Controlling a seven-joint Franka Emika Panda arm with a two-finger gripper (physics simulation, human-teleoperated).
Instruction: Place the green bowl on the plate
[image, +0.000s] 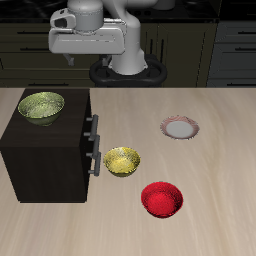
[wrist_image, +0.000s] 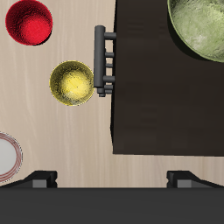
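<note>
Three small bowls and one plate are in the scene, and the arm (image: 100, 35) is held high at the far side of the bench (image: 215, 150), near its base. The white forearm lies about level, above the far edge of the dark cabinet (image: 45, 150). In the wrist view the camera looks straight down, and the two dark fingers (wrist_image: 39, 180) show only as short tips at the picture's edge. They stand wide apart and hold nothing.

The green bowl (image: 41, 106) (wrist_image: 203, 26) stands upright on top of the cabinet, near the middle. It is round, olive-green, with a darker rim and a yellowish-green patterned inside that looks glazed. The wrist view shows only part of it.

The plate (image: 180, 128) (wrist_image: 5, 156) lies flat on the bench, well apart from the cabinet. Its centre is pale grey-white and its rim is reddish-brown with a scalloped edge.

The cabinet is a dark, almost black box with a matte surface, and a grey metal handle (image: 94, 146) (wrist_image: 105, 59) made of bars is on its side. The yellow bowl (image: 122, 160) (wrist_image: 72, 82) sits on the bench just beside this handle. The red bowl (image: 162, 199) (wrist_image: 29, 22) is glossy and stands nearer the front edge. The bench has a light wood grain.
</note>
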